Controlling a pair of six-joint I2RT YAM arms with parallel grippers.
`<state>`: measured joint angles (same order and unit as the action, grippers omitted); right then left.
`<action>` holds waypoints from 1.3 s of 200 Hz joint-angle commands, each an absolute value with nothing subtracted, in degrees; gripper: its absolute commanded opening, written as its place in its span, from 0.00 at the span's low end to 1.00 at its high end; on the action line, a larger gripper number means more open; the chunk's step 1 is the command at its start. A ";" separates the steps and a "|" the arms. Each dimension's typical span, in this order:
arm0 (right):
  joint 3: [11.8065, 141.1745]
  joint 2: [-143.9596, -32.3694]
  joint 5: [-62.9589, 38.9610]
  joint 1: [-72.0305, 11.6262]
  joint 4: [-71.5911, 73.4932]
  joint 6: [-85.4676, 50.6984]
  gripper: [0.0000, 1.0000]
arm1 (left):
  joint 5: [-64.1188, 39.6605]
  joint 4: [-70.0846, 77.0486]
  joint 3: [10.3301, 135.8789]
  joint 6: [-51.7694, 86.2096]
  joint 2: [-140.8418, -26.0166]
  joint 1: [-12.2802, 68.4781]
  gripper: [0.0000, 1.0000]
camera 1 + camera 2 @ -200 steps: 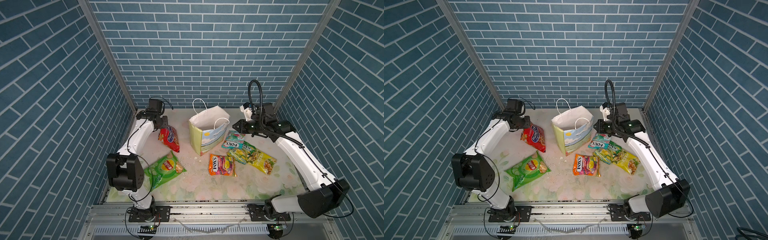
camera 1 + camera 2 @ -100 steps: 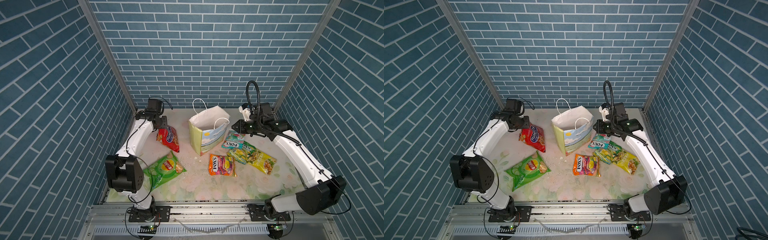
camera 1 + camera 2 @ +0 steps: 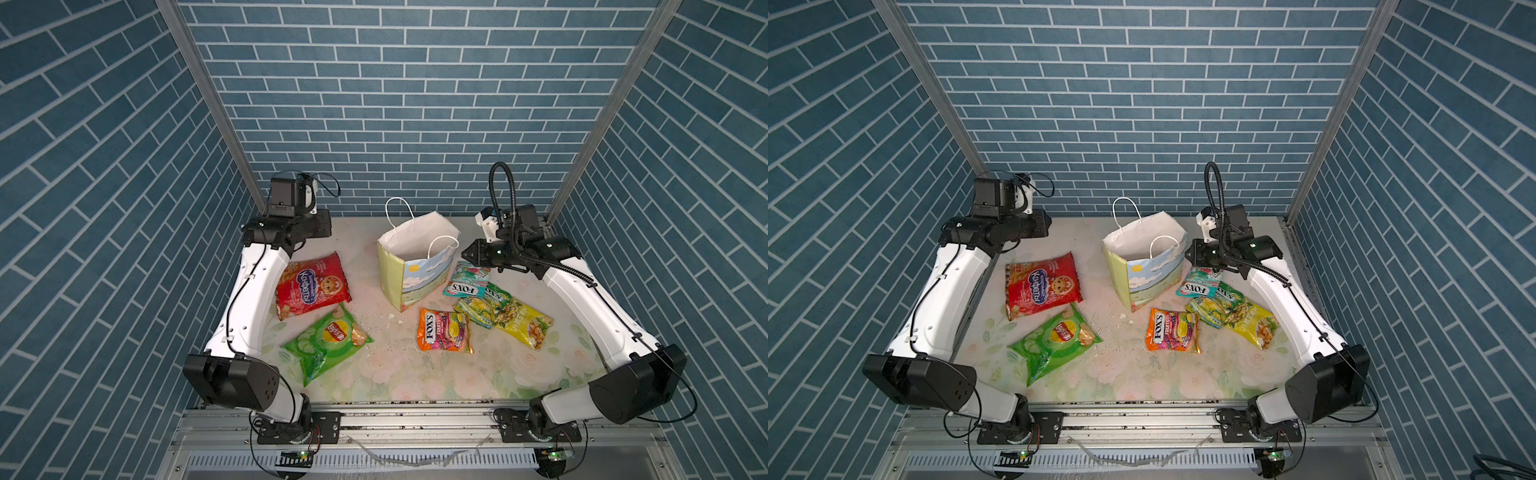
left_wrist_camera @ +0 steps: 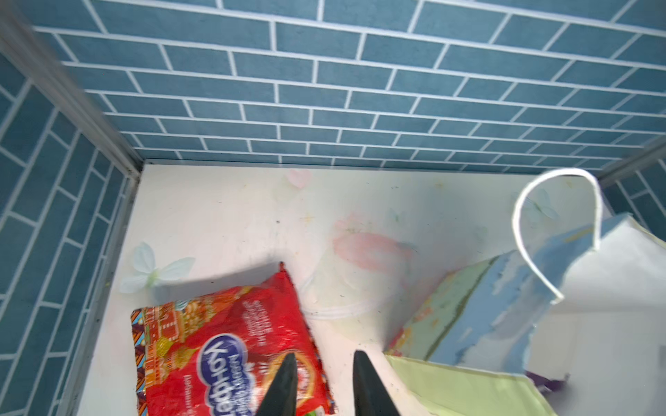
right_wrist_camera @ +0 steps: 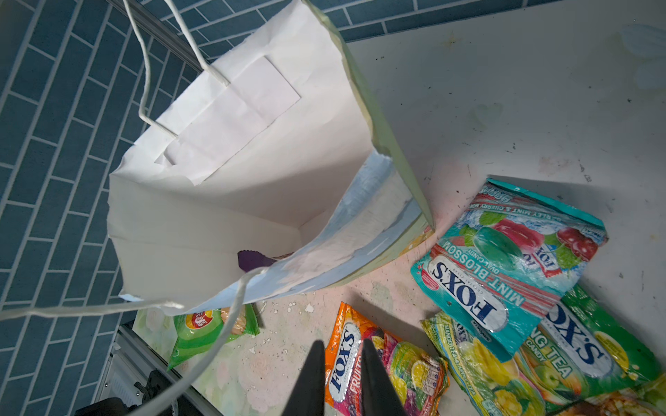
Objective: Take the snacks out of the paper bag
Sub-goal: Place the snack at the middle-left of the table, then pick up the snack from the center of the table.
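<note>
The paper bag (image 3: 415,257) stands upright and open at mid table. A purple snack (image 5: 252,259) lies at its bottom. On its left lie a red bag (image 3: 311,284) and a green Lay's bag (image 3: 328,343). On its right are orange (image 3: 444,330), teal (image 3: 465,282) and green-yellow (image 3: 482,305) FOX'S packets and a yellow packet (image 3: 525,324). My left gripper (image 4: 324,363) hovers above the red bag's edge, open and holding nothing. My right gripper (image 3: 464,253) hangs beside the bag's right rim, narrowly open with nothing between its fingers.
Blue brick walls close in the table on three sides, with metal posts (image 3: 216,112) at the back corners. A white cord handle (image 5: 223,324) of the bag droops close in front of my right wrist camera. Crumbs (image 3: 390,318) dot the floral table cover.
The red bag has dropped from a tilted, lifted pose to lie flat on the table. My left gripper has let it go and risen a little. The right arm has barely shifted.
</note>
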<state>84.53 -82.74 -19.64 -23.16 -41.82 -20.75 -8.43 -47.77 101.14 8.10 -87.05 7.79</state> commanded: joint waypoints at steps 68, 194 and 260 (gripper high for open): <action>86.04 -81.88 -17.76 -23.38 -42.00 -21.62 0.20 | -13.02 -60.96 116.61 -2.85 -98.95 21.29 0.35; 85.13 -79.72 -15.71 -23.22 -43.42 -20.75 0.20 | -12.23 -60.82 126.73 -4.34 -109.58 25.80 0.57; 85.53 -79.19 -14.16 -22.72 -44.81 -19.43 0.20 | -10.34 -63.82 132.53 -4.70 -113.99 25.84 0.55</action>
